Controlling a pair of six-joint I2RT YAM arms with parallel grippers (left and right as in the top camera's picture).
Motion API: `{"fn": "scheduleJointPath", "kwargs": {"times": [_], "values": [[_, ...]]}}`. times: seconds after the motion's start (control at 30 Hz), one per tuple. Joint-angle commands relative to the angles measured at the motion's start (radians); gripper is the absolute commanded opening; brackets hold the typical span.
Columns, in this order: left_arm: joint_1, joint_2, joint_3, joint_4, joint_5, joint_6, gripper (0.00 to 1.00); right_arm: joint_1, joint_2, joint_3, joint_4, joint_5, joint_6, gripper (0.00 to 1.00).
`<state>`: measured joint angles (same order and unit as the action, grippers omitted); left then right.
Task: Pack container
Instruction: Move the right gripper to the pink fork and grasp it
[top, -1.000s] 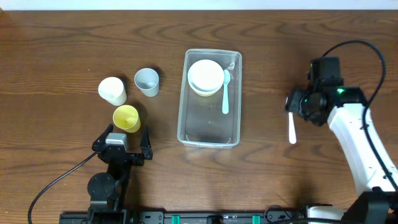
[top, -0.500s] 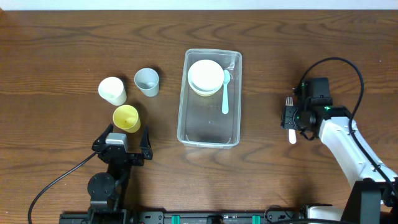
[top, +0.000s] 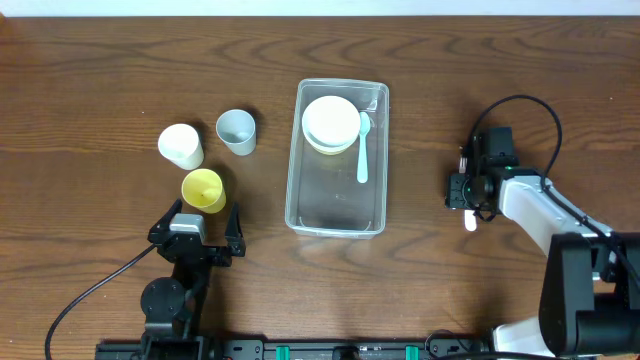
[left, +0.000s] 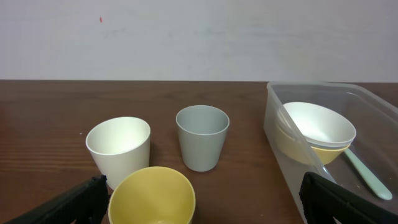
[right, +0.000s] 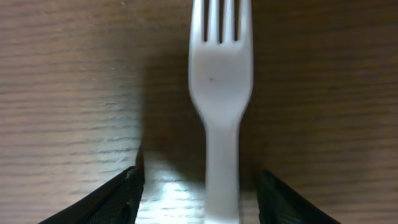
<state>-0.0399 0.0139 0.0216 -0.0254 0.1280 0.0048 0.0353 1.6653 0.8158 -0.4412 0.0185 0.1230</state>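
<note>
Dark wooden table (top: 100, 80) carries the container (top: 336, 205) at its middle, long axis running away from the robot, bowls (top: 331, 124) and a spoon (top: 362, 150) inside. Well to its right, the right gripper (top: 468, 190) hangs low over a white fork (right: 221, 93) lying parallel to it, jaws apart either side of the handle and, as far as the wrist view shows, not pressing it. The left gripper (top: 197, 222) rests wide open by the yellow cup (top: 203, 188), so the right arm is nearer, the container to its left.
</note>
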Motion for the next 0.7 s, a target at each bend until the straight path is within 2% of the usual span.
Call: {"fn": "scheduleJointPath", "kwargs": {"times": [0.0, 0.1, 0.37, 0.5, 0.67], "values": [[0.004, -0.002, -0.018, -0.033, 0.018, 0.014, 0.98, 0.003, 0.028, -0.008, 0.006, 0.004, -0.004, 0.58], [0.004, -0.002, -0.018, -0.033, 0.018, 0.014, 0.98, -0.005, 0.029, -0.008, 0.016, 0.029, -0.005, 0.53], [0.004, -0.002, -0.018, -0.033, 0.018, 0.014, 0.98, -0.030, 0.029, -0.008, 0.019, 0.034, -0.005, 0.25], [0.004, -0.002, -0.018, -0.033, 0.018, 0.014, 0.98, -0.030, 0.029, -0.008, 0.019, 0.034, -0.004, 0.17], [0.004, -0.002, -0.018, -0.033, 0.018, 0.014, 0.98, -0.030, 0.029, -0.008, 0.026, 0.030, 0.015, 0.12]]}}
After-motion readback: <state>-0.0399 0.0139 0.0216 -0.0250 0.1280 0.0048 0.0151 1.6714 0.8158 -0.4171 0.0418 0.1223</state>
